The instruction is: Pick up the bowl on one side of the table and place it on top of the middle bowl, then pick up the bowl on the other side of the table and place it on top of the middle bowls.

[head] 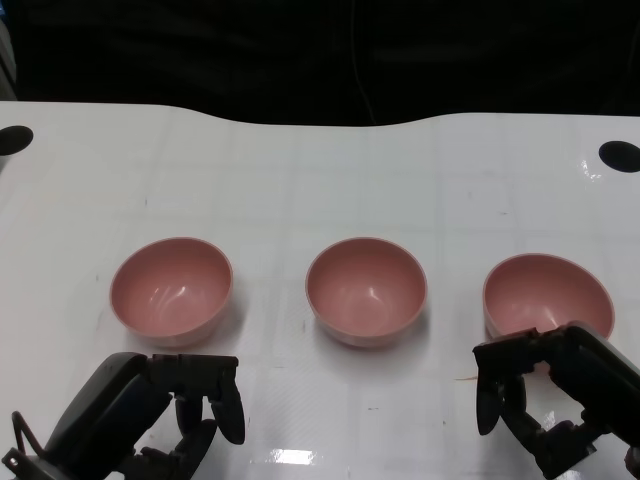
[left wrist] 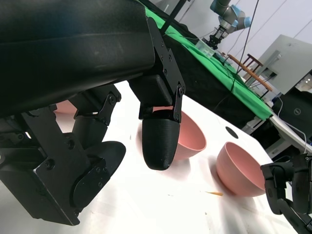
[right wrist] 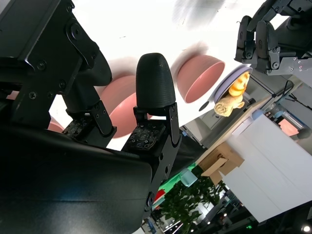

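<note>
Three pink bowls stand in a row on the white table (head: 300, 180): the left bowl (head: 171, 290), the middle bowl (head: 366, 290) and the right bowl (head: 546, 293). All are upright, empty and apart from each other. My left hand (head: 175, 408) hovers just in front of the left bowl, fingers nearly closed and holding nothing. My right hand (head: 545, 395) is at the near rim of the right bowl, fingers apart and empty. The left wrist view shows the middle bowl (left wrist: 189, 135), the right bowl (left wrist: 241, 168) and my right hand (left wrist: 290, 192). A bowl (right wrist: 200, 78) and my left hand (right wrist: 270, 34) show in the right wrist view.
Two black round holes (head: 15, 138) (head: 618, 155) mark the table's far corners, with dark space beyond the far edge. A small orange speck (head: 465, 378) lies near the right hand. A green-covered bench (left wrist: 219, 73) stands beyond the table.
</note>
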Robot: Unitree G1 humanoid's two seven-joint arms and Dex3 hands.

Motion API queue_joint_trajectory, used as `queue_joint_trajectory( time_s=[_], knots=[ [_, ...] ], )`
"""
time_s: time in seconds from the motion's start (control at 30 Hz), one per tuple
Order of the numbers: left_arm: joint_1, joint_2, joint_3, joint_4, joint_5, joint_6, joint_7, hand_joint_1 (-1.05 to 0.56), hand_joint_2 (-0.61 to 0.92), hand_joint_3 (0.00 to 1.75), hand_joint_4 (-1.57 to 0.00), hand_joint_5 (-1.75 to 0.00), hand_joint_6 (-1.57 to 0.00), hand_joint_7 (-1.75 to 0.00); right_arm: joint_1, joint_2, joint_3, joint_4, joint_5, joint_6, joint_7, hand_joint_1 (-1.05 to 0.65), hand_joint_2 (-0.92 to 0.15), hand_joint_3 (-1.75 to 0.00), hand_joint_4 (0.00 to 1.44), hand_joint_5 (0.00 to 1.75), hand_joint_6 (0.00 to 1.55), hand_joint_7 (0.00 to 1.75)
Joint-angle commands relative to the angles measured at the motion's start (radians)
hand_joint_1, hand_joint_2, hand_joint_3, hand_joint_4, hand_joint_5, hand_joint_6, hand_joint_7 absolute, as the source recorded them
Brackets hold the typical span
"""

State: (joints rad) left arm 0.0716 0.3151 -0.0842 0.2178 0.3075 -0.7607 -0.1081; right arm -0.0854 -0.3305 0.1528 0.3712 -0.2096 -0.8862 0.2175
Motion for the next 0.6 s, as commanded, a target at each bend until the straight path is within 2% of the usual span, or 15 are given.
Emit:
queue_joint_trajectory(
  time_s=[0.03, 0.43, 0.57, 0.6],
  knots=[
    [0.004, 0.014, 0.004, -0.001, 0.003, 0.003, 0.010, 0.04, 0.20, 1.56, -0.87, -1.64, -0.87, -1.36, 0.003, -0.013, -0.007, -0.013, 0.012, 0.005, 0.005, 0.24, -0.10, -1.60, 1.00, 1.63, 0.95, 1.30],
    [0.006, 0.013, 0.010, -0.004, -0.002, 0.005, 0.013, 0.06, 0.20, 1.56, -0.87, -1.63, -0.87, -1.34, 0.006, -0.010, -0.005, -0.015, 0.005, -0.004, 0.001, 0.24, -0.10, -1.62, 1.01, 1.61, 0.96, 1.27],
    [0.006, 0.008, 0.017, -0.001, 0.005, -0.005, 0.031, 0.06, 0.23, 1.50, -0.85, -1.61, -0.87, -1.30, 0.007, -0.009, -0.005, -0.018, 0.003, -0.006, -0.001, 0.24, -0.09, -1.62, 1.02, 1.60, 0.97, 1.27],
    [0.006, 0.006, 0.021, 0.002, 0.006, -0.014, 0.040, 0.03, 0.33, 1.30, -0.82, -1.48, -0.83, -1.12, 0.008, -0.008, -0.005, -0.020, 0.003, -0.007, -0.002, 0.25, -0.10, -1.62, 1.02, 1.60, 0.97, 1.27]
  ],
)
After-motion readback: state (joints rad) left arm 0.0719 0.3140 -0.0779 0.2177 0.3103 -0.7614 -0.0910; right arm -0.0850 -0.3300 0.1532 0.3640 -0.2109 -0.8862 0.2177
